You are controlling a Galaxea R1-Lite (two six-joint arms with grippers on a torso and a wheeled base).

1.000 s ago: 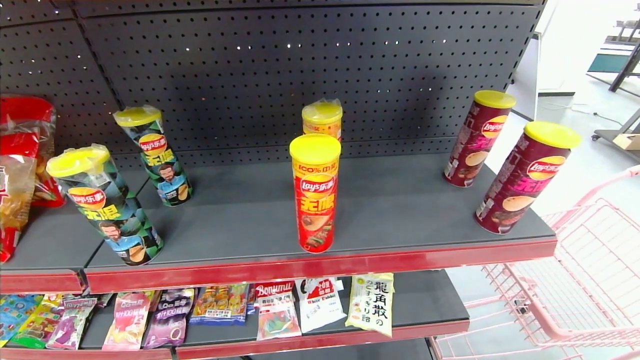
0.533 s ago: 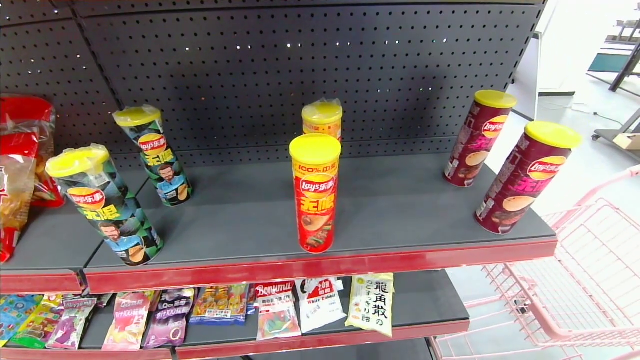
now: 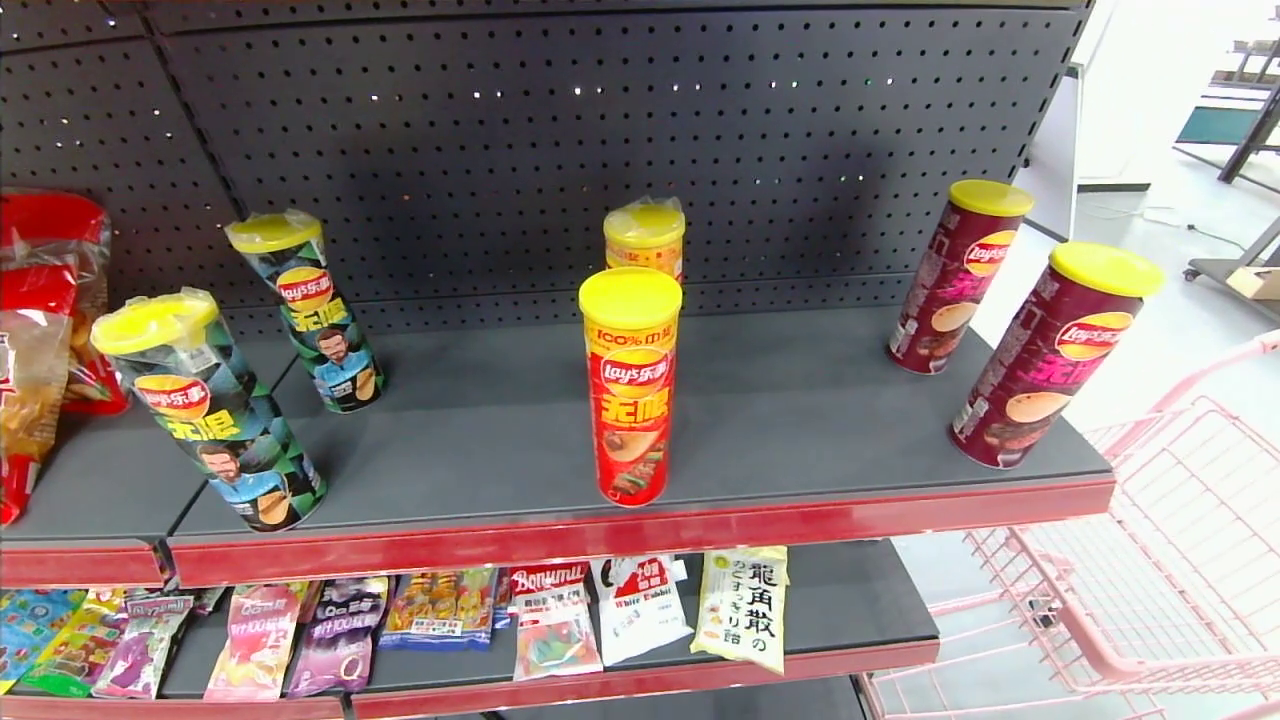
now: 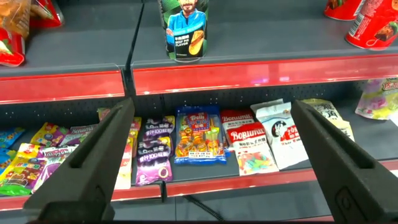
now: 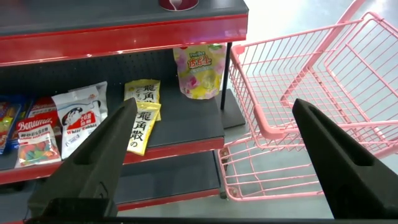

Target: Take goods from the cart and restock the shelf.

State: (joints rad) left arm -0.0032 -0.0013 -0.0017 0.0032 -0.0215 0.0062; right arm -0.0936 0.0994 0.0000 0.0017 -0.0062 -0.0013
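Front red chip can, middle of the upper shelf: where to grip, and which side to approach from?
Probably best: grip the red can mid-body from the front, squeezing its left and right sides. It stands upright at the shelf front edge with bare shelf either side; a second can stands right behind.

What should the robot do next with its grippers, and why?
Probably swing the right gripper toward the pink cart to find something to grab. The right gripper and the left gripper are both open and hold nothing. The cart stands on the robot's right, and the shelf has bare gaps between the chip cans.
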